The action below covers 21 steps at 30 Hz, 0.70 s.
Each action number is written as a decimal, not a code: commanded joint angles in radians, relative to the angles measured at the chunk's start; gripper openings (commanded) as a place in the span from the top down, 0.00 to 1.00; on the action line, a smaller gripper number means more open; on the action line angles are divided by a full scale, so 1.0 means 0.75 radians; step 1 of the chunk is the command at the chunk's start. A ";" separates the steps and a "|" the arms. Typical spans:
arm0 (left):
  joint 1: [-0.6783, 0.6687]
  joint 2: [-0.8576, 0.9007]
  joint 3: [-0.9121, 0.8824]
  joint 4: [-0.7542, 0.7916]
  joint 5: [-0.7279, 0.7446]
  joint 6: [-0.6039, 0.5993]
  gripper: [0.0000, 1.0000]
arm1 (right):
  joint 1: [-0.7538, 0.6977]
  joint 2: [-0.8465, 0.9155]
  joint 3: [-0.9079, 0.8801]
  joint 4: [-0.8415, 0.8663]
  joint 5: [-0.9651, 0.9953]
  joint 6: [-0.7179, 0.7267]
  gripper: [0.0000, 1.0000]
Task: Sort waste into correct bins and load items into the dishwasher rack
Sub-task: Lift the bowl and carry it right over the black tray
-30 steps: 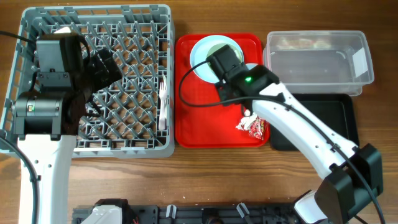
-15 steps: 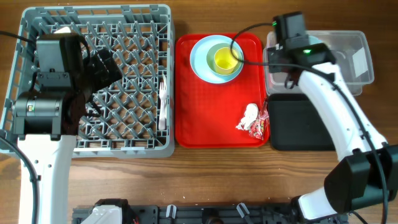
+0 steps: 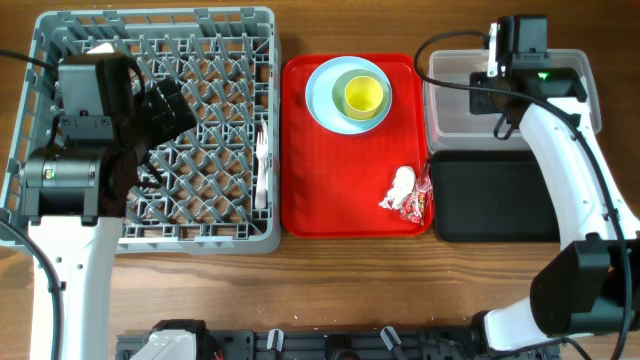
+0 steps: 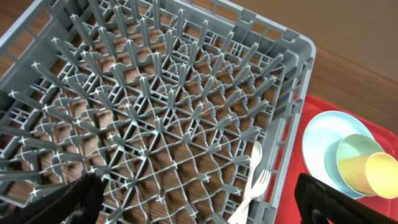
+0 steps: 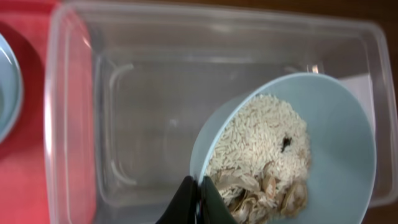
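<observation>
The right gripper (image 5: 198,200) has its two dark fingers closed thin on the 7 o'clock rim of the small blue bowl (image 5: 342,155), which hangs tilted over the clear tub (image 5: 149,99). Pale rice (image 5: 261,143) with brownish scraps is heaped against the bowl's lower side, close to the fingers. From the bowl, bare tub floor spreads toward 9 o'clock; the tub's far rim runs along 12 o'clock. A white label (image 3: 578,97) sits on the tub's 3 o'clock end, too small to read. Seen from overhead, the black tray (image 3: 495,195) lies just at 6 o'clock of the tub, and the red tray (image 3: 330,180) borders both at 9 o'clock. On it, the napkin (image 3: 400,185) and red wrapper (image 3: 416,206) touch near its 4 o'clock edge. The left gripper (image 4: 199,208) hangs over the grey rack (image 4: 186,106), fingers spread wide, holding nothing. A white fork (image 4: 261,182) and spoon (image 4: 254,151) lie inside the rack's 3 o'clock wall. Beyond that wall, the plate (image 4: 317,137) carries the green bowl (image 4: 351,155), and the yellow cup (image 4: 385,174) rests inside the bowl.
</observation>
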 commanded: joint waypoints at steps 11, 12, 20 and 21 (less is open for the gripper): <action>0.009 -0.005 0.008 0.003 -0.017 0.003 0.00 | 0.003 -0.536 0.033 -0.449 -0.126 0.355 0.96; 0.009 -0.005 0.008 0.004 -0.017 0.003 0.00 | 0.003 -0.538 0.020 -0.470 -0.182 0.354 0.96; 0.009 -0.005 0.008 0.003 -0.017 0.003 0.00 | -0.001 -0.535 -0.290 -0.408 -0.364 0.352 0.96; 0.009 -0.005 0.008 0.003 -0.017 0.003 0.00 | -0.006 -0.535 -0.326 -0.378 -0.382 0.348 0.96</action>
